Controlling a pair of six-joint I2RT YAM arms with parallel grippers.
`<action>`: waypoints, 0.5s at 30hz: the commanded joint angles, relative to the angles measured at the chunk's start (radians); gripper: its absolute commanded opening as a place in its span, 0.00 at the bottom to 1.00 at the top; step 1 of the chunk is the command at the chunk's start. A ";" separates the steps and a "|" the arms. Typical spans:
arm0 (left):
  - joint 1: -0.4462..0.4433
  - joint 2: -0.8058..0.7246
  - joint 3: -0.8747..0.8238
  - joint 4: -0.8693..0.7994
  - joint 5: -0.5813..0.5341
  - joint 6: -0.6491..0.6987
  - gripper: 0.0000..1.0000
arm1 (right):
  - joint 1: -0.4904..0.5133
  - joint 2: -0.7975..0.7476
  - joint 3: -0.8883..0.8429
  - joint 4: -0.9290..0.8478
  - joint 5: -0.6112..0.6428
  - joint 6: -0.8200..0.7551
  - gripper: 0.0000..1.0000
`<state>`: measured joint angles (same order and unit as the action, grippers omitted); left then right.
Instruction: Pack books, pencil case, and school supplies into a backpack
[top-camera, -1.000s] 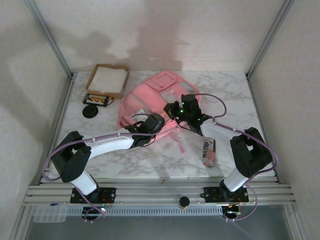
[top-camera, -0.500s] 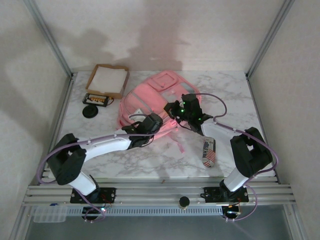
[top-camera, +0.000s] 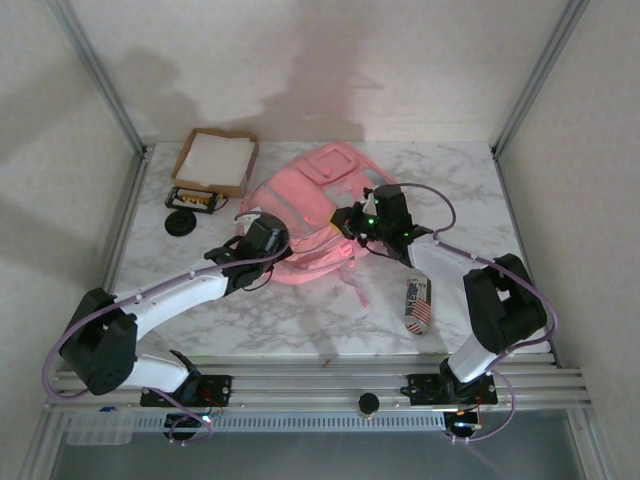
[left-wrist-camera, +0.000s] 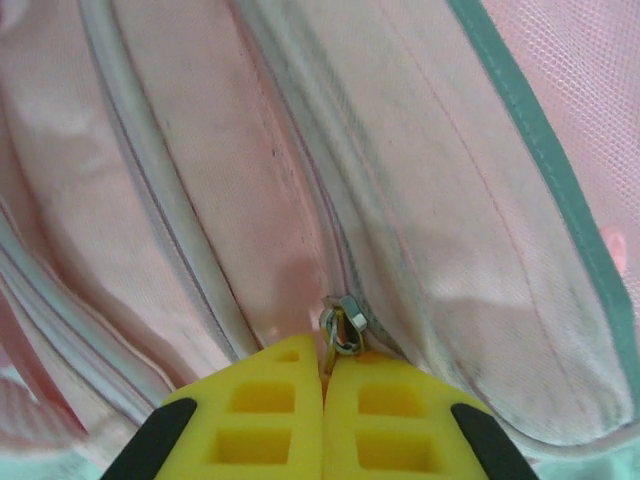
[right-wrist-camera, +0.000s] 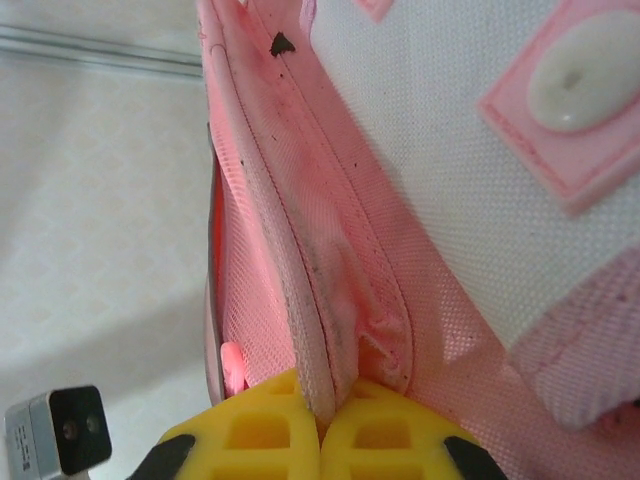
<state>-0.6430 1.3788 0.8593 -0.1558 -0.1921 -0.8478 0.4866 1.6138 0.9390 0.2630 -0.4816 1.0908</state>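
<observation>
Backpack (top-camera: 300, 205), pink, lies at the middle of the marble desk (top-camera: 470, 185), with a cardboard tray (top-camera: 215, 160) near its far left corner. The left end effector (left-wrist-camera: 322, 380) is clenched on the metal zipper pull (left-wrist-camera: 345, 328) (yellow pads pressed together around it) at the bag's left side. The right end effector (right-wrist-camera: 320, 405) pinches a fold of the bag's pink seam at its right edge. A flag-printed cylindrical case (top-camera: 417, 303) lies apart, toward the near right.
</observation>
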 joint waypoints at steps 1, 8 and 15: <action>0.088 0.011 0.003 -0.120 -0.184 0.179 0.00 | -0.121 -0.020 0.009 -0.061 0.055 -0.081 0.00; 0.055 -0.005 0.012 -0.038 -0.053 0.218 0.00 | -0.068 -0.074 0.036 -0.177 0.093 -0.164 0.28; 0.035 -0.005 0.029 -0.039 -0.044 0.188 0.00 | -0.020 -0.261 -0.121 -0.307 0.179 -0.167 0.53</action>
<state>-0.6052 1.3891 0.8677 -0.1703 -0.1814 -0.6651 0.4347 1.4052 0.8898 0.0357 -0.3580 0.9310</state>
